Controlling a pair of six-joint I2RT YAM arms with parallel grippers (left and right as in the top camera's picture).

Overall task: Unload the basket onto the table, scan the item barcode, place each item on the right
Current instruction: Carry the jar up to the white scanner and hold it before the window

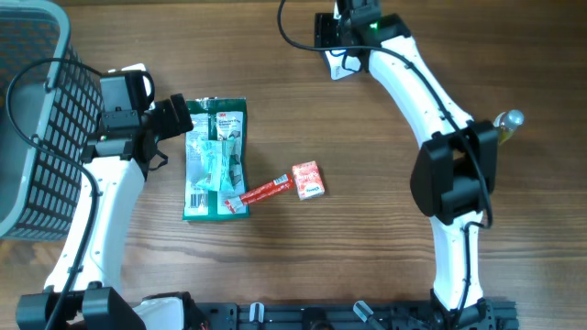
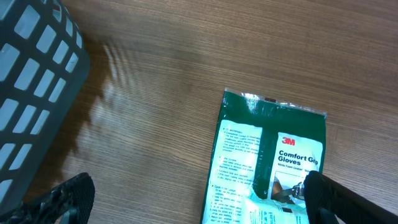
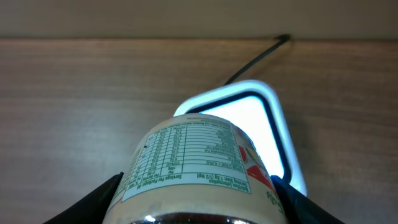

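The right end effector [image 3: 199,208] is gripping the can [image 3: 193,162], fingers clamped on either side of its body. It is holding the can just in front of the scanner [image 3: 281,143], which is sitting at the far edge of the bench [image 3: 74,93] with its window glowing white. The nutrition panel is facing the wrist camera, away from the window, and I am not seeing a barcode on the side that shows. It may be lying on the hidden side, toward the glass, but I cannot tell. To do this step well, I'd judge the arm should be presenting the barcode flat to the lit window, near but not touching. If no read is coming, it should be turning the can slowly about its long axis rather than sweeping it. The curved label and glare could be spoiling a read, so a slight tilt may help. The can is round and could be slipping during a turn, so the grip wants firmness. The left end effector [image 2: 196,196], jaws wide apart and holding nothing, is hovering by the gloves [image 1: 215,156] toward the left edge, well apart from the scan.
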